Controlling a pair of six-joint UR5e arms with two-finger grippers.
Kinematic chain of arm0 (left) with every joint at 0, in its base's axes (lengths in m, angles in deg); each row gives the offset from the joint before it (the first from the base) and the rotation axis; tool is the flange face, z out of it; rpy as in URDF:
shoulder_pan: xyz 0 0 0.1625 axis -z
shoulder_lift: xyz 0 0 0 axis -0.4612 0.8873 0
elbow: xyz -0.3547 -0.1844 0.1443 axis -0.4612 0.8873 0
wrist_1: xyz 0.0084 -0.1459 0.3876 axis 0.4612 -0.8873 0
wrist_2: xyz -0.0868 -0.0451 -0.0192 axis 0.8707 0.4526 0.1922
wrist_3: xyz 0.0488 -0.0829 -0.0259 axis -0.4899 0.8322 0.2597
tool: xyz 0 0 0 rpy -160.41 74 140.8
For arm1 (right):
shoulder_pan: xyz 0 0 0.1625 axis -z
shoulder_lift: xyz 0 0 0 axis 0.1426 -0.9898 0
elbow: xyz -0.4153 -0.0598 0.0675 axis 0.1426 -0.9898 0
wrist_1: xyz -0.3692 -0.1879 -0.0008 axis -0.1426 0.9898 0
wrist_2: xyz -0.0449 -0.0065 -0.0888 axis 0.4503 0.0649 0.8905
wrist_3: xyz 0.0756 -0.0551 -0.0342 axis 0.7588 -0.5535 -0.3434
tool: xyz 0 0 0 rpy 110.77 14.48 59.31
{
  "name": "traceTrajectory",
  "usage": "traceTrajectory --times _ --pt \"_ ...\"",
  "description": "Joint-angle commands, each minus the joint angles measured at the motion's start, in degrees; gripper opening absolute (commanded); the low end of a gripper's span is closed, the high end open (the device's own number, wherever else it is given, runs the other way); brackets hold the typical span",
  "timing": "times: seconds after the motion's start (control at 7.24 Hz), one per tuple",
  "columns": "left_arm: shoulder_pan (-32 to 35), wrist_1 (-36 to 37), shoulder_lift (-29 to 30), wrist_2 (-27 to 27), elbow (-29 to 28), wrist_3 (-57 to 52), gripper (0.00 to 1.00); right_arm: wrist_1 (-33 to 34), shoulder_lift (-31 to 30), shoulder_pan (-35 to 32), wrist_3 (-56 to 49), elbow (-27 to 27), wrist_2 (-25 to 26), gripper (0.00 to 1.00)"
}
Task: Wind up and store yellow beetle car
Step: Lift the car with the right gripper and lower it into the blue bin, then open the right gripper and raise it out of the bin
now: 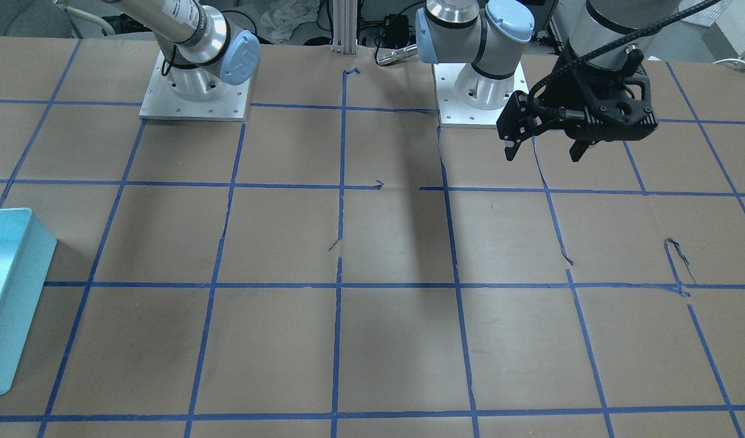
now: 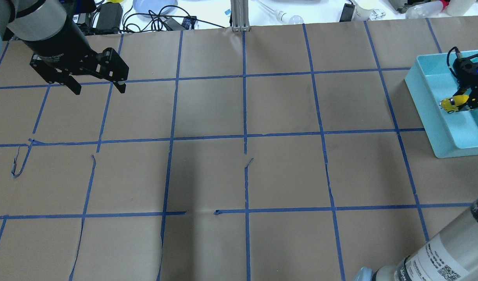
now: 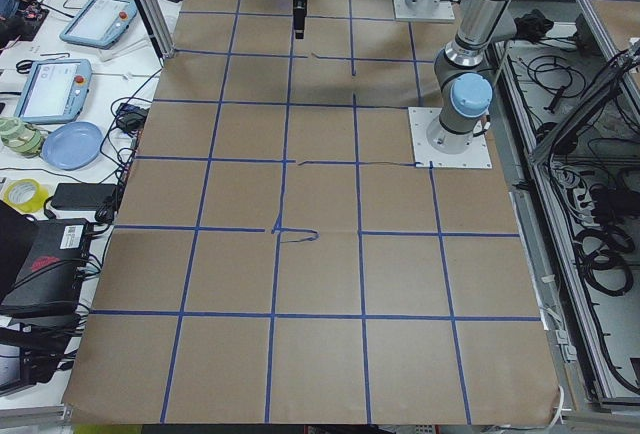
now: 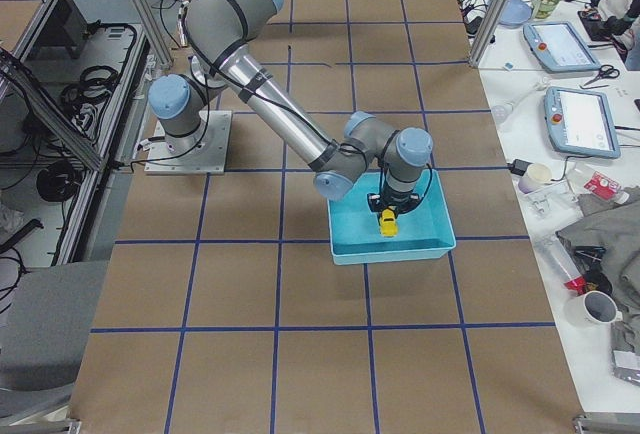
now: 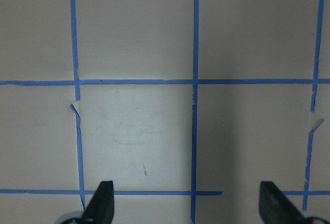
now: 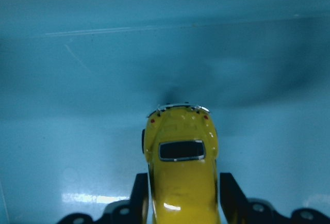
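1. Black left gripper [image 2: 99, 90]: you will find it at 10 o'clock in the overhead view. It hangs above the table [image 2: 239, 175] with its fingers spread wide. Its wrist camera shows you both fingertips [image 5: 103, 203] over paper and tape.
2. Table surface: brown paper marked with a blue tape grid [image 2: 245, 117]. A few strips are torn or curled loose, one of them at 9 o'clock.
3. Light blue bin [image 2: 426, 113]: it sits at 3 o'clock, open-topped and flat on the paper, and the overhead view's right edge cuts it off.
4. Right gripper [image 2: 457, 104]: it reaches down inside the bin, and its fingers are opening around the yellow beetle car [image 2: 451, 104].
5. Right wrist view: the car's tail points to 12 o'clock, towards the bin wall [image 6: 77, 7]. The end with the small red lights is farthest from the fingers [image 6: 139, 195]. You cannot tell whether its wheels touch the bin floor.
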Motion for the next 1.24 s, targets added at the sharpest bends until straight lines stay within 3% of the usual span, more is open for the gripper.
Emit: traceTrajectory --times 0.0,0.28,0.69,0.83,1.11 --pt "0.0 0.1 0.0 0.0 -0.1 0.0 1.0 -0.2 -0.1 0.0 0.1 -0.1 0.5 0.99" --pt "0.0 0.1 0.0 0.0 -0.2 0.0 1.0 -4.4 -3.8 -0.2 1.1 -0.9 1.0 1.0" --pt "0.0 0.1 0.0 0.0 -0.1 0.0 1.0 -22.3 -16.1 -6.6 15.3 -0.9 -0.7 1.0" --pt "0.0 0.2 0.0 0.0 -0.1 0.0 1.0 -26.9 -20.7 -11.6 25.8 -0.8 -2.9 1.0" --pt "0.1 0.1 0.0 0.0 0.0 0.0 1.0 -29.4 -26.0 -23.6 53.9 -0.9 -4.1 1.0"
